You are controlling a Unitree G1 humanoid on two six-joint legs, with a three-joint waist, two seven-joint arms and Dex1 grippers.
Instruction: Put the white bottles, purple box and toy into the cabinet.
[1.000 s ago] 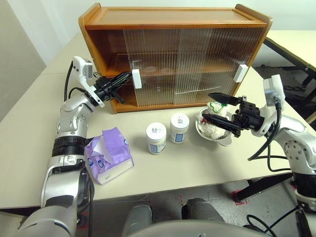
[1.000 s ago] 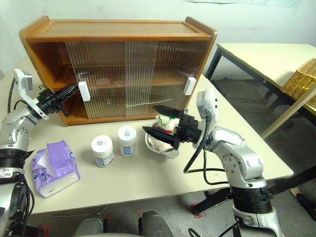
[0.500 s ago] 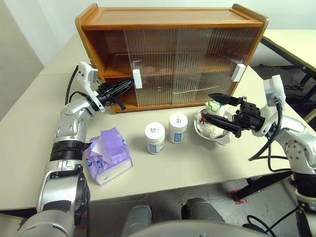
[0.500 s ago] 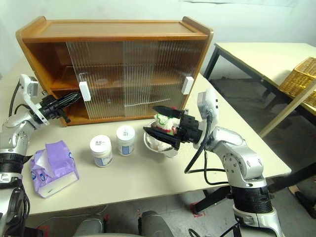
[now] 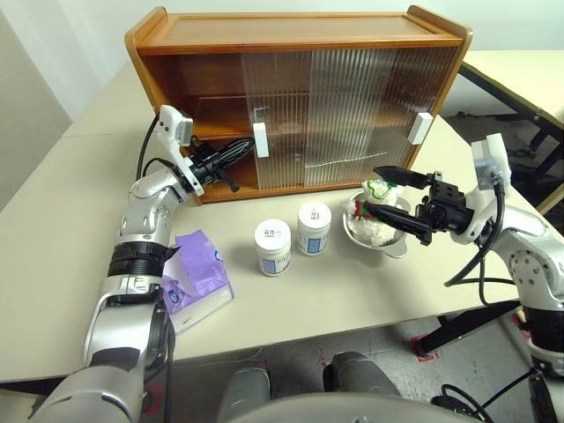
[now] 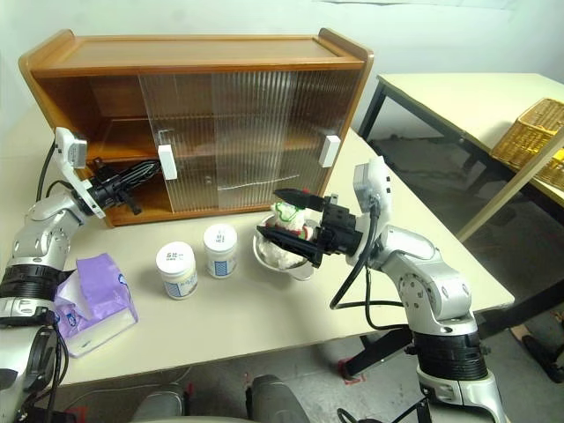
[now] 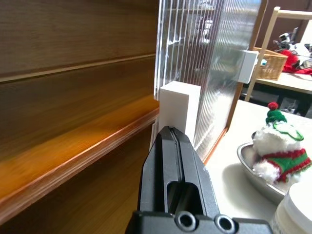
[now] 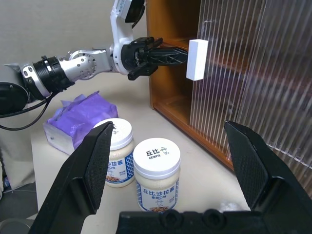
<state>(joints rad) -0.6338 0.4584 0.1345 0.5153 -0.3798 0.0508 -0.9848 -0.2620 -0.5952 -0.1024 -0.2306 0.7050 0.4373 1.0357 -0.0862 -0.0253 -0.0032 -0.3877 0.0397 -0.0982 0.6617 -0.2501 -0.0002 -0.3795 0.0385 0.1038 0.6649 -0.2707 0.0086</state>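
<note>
Standing at the back of the pale table [image 5: 53, 264], the cabinet [image 5: 300, 40] is the reference piece: brown wood, one middle shelf, two ribbed translucent sliding doors, each with a white block handle. Its left end is uncovered, showing the bare shelf; the left door's handle [image 5: 261, 139] sits at that door's edge, the right door's handle [image 5: 425, 128] near the cabinet's right end. Left gripper [image 5: 247, 148]: fingers pressed together with nothing between them, tips against the left door's handle, reaching level into the open left end. White bottles, two: in front of the cabinet, side by side and close to each other, upright, lids on; one [image 5: 272, 247] a little nearer the table's front edge, the other [image 5: 314, 229] just to its right. Purple box [image 5: 198, 280]: in front of the cabinet's left end, near the table's front edge, well to the left of the bottles, white tissue showing at its top. Toy [image 5: 377, 211]: white plush with green hat and red-and-green scarf, lying in a shiny steel bowl [image 5: 394, 247] in front of the cabinet's right half, right of the bottles. Right gripper [image 5: 381, 191]: jaws spread wide and empty, pointing left, held at the bowl with the toy between and below its fingers.
</note>
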